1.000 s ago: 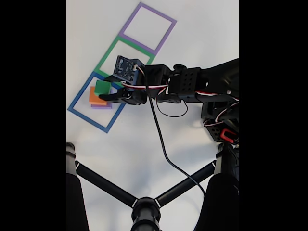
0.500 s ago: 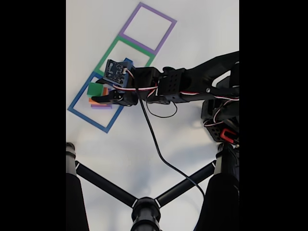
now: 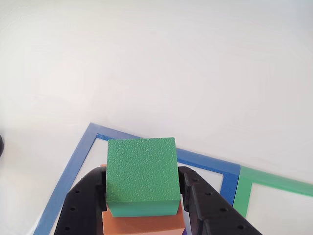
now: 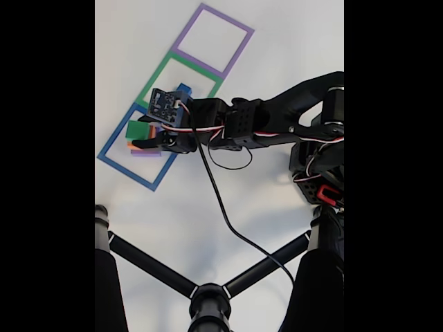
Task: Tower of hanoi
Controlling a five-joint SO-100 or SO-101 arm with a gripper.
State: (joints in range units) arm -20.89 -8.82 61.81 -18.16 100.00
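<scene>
While clamped on green cube point(image 3: 141, 171), gripper point(image 3: 142, 196), orange block point(image 3: 144, 224) just below

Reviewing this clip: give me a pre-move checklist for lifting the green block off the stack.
1. Fingers either side of the green block: ok, gripper straddles it.
2. Fingers touching the block: cannot tell.
3. Green block topmost, on the orange block: ok.
4. Stack inside the blue square: ok.
5. Green square free to receive: no, a blue block is in it.
6. Purple block lowest: ok in the fixed view.
</scene>
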